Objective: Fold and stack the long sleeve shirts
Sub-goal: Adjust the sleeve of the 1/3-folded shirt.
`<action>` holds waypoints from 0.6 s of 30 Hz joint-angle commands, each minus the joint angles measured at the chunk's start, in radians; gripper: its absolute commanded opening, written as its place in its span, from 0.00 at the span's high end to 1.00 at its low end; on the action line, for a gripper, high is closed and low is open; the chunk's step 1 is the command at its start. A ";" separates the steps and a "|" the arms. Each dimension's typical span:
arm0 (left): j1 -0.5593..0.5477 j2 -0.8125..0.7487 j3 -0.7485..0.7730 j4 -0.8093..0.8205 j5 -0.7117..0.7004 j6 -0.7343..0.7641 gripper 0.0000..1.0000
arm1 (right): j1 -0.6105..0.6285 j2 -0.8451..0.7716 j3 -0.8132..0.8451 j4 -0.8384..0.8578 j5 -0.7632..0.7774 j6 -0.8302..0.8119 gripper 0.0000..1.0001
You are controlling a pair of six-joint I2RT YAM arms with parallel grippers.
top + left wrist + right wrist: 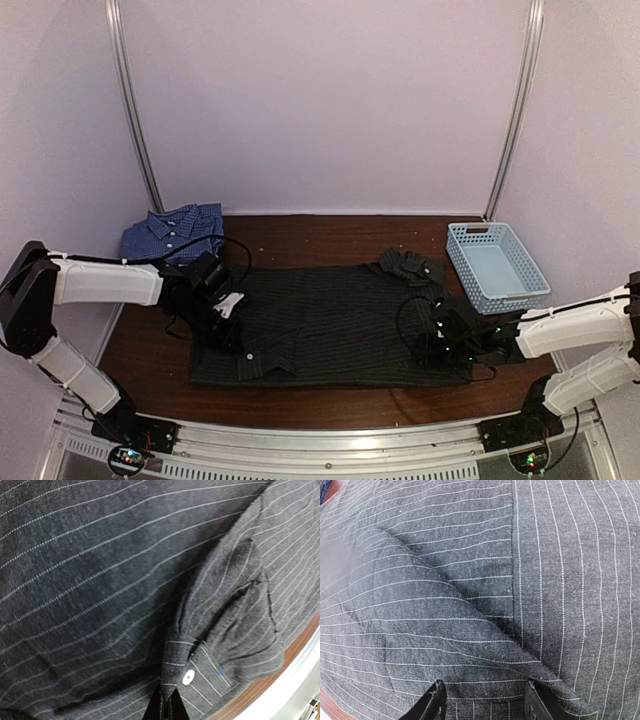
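The left end effector [167, 702] clamps the black shirt [330, 325] at its cuff edge. The right end effector [485, 696] sits fingers apart on the fabric, with bare surface [320, 405] nearby.

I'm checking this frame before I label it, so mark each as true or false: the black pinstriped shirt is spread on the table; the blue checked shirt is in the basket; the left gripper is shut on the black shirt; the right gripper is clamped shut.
1. The black pinstriped shirt lies spread on the table between the arms. True.
2. The blue checked shirt sits in the basket. False: it lies folded on the table at the far left, and the basket stands at the far right.
3. The left gripper is shut on a buttoned edge of the black pinstriped shirt. True.
4. The right gripper is clamped shut. False: its fingers stand apart over the black fabric.
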 commanded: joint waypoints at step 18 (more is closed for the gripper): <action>0.017 0.047 0.096 -0.169 -0.072 0.095 1.00 | 0.001 -0.035 -0.016 -0.076 0.035 -0.027 0.45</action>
